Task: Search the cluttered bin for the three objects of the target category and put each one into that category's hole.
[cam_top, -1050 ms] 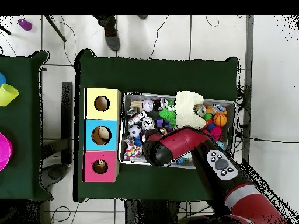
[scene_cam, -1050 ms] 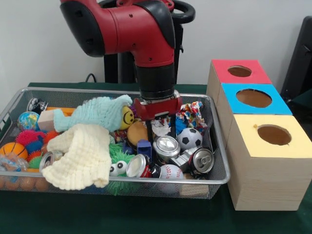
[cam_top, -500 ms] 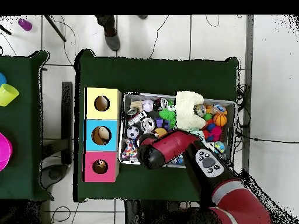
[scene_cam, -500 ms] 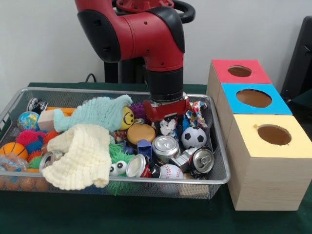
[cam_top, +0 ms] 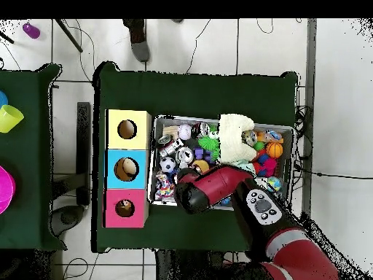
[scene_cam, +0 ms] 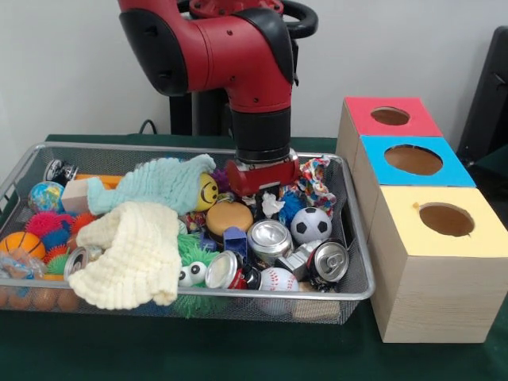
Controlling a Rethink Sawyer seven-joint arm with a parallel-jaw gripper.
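Observation:
My gripper (scene_cam: 268, 198) hangs low over the middle of the wire bin (scene_cam: 361, 292), right of centre. It looks shut on a small crumpled white scrap (scene_cam: 273, 205) that dangles under it. Below lie an orange-brown round toy (scene_cam: 228, 216), a soccer ball (scene_cam: 310, 225), a baseball (scene_cam: 278, 279) and several drink cans (scene_cam: 271, 238). A patterned rag (scene_cam: 316, 178) lies just right of the gripper. In the overhead view the red arm (cam_top: 211, 188) covers the gripper and the bin's near edge.
A cream knitted cloth (scene_cam: 131, 254) and a mint cloth (scene_cam: 155, 182) cover the bin's left half, with spiky and small balls around them. Red (scene_cam: 390, 117), blue (scene_cam: 413, 160) and yellow (scene_cam: 445, 220) boxes with holes stand right of the bin. A person's shoe (cam_top: 138, 48) shows in the overhead view.
The gripper closed on the white scrap down among the cans, stayed low with it, swung slightly toward the boxes, then drifted back left.

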